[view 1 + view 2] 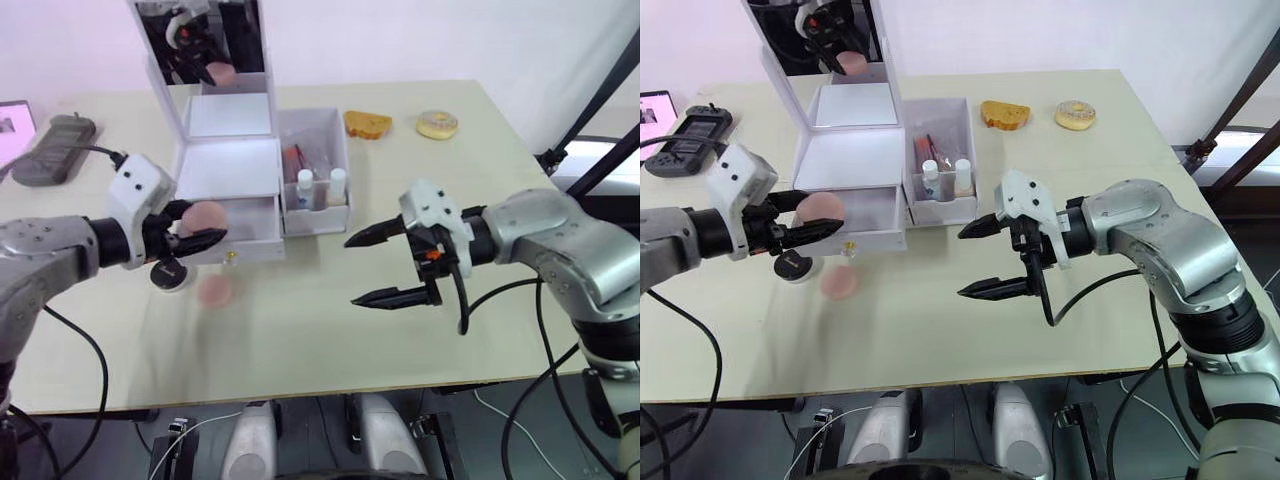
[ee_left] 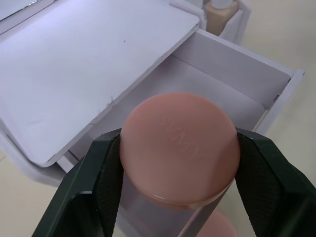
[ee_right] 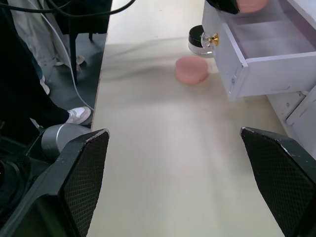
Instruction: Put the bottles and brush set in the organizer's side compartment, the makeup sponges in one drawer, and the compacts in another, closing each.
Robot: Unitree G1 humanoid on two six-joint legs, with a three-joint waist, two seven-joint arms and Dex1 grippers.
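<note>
Over the open drawer (image 2: 232,74), left hand (image 1: 196,229) grips a pink compact (image 2: 180,148); right hand (image 1: 383,266) wide open

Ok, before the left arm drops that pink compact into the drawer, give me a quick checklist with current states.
1. Pink compact clamped between the left gripper fingers: ok.
2. Drawer pulled open: ok.
3. Compact over the drawer opening: ok.
4. Drawer floor clear enough to take it: ok.
5. Right gripper open and clear of the drawer: ok.
6. Second pink compact and black-lidded jar waiting on the table: not ok, still out.
</note>
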